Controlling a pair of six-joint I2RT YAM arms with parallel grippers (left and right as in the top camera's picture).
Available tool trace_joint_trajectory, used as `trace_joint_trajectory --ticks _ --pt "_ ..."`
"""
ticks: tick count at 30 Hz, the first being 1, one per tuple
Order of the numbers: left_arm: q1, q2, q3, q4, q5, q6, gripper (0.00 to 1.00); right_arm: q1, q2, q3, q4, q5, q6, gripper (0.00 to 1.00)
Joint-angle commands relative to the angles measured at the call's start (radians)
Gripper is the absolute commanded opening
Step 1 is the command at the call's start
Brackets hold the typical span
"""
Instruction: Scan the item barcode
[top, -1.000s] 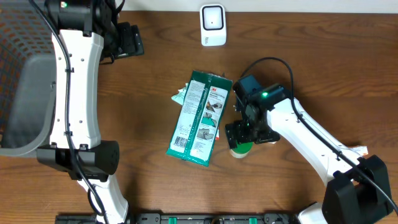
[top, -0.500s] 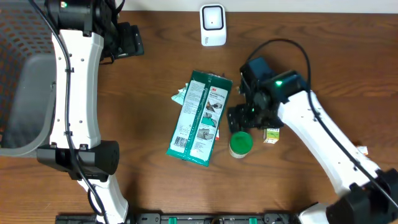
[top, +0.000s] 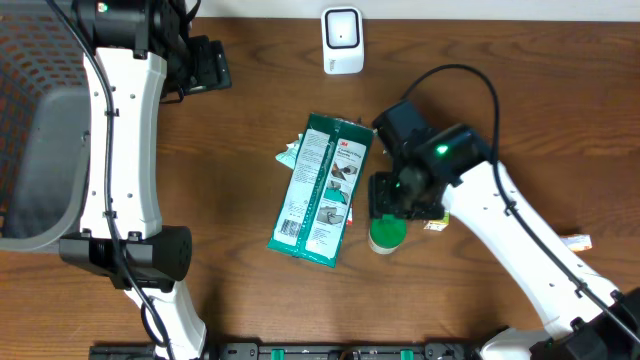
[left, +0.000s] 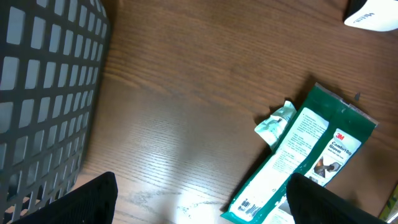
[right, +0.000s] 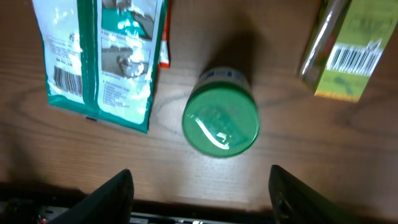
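Right wrist view: the right gripper (right: 200, 171) spreads wide, empty, by the green-lidded jar (right: 221, 121), which stands just right of the green packet (right: 102, 56). The left gripper (left: 200, 180), well apart from the packet, gapes empty.

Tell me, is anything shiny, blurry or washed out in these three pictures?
Overhead view: even light and a blurred right gripper, with the green plastic packet crisp. Left wrist view: a pale glare patch lies on the brown wooden table, and the left gripper's dark fingers are blurred. Right wrist view: light glints on the round green lid, and the bottom edge falls dim.
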Motion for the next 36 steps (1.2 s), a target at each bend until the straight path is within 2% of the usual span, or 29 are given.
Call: trace_joint_trajectory --ticks 1,5,8,10,11,12,18,22,29,30,36 --pt "0.0 -0.017 0.0 -0.004 -0.003 -0.01 0.87 0.084 -0.023 -0.004 -0.023 0.075 0.142 0.62" --pt "0.0 -0.017 0.0 -0.004 -0.003 -0.01 0.87 0.217 -0.023 -0.004 -0.07 0.183 0.27 0.58" --pt "0.0 -0.017 0.0 -0.004 -0.003 -0.01 0.87 0.293 -0.023 -0.004 -0.082 0.189 0.316 0.52" --pt "0.0 -0.017 0.0 -0.004 -0.003 -0.01 0.87 0.346 -0.023 -0.004 -0.091 0.188 0.332 0.34" --pt "0.0 -0.017 0.0 -0.004 -0.003 -0.01 0.87 0.362 -0.023 -0.004 -0.093 0.184 0.332 0.16" --pt "0.0 -0.017 0.0 -0.004 -0.003 -0.01 0.87 0.38 -0.023 -0.004 -0.1 0.182 0.332 0.01" --pt "0.0 -0.017 0.0 -0.004 -0.003 -0.01 0.87 0.465 -0.023 -0.037 -0.089 0.194 0.333 0.01" --pt "0.0 -0.017 0.0 -0.004 -0.003 -0.01 0.87 0.491 -0.023 -0.163 -0.023 0.193 0.404 0.01" --pt "0.0 -0.017 0.0 -0.004 -0.003 -0.01 0.87 0.487 -0.023 -0.415 0.148 0.189 0.407 0.01" --pt "0.0 -0.017 0.0 -0.004 -0.003 -0.01 0.87 0.487 -0.023 -0.473 0.214 0.204 0.406 0.01" --pt "0.0 -0.017 0.0 -0.004 -0.003 -0.01 0.87 0.464 -0.023 -0.527 0.287 0.216 0.368 0.01"
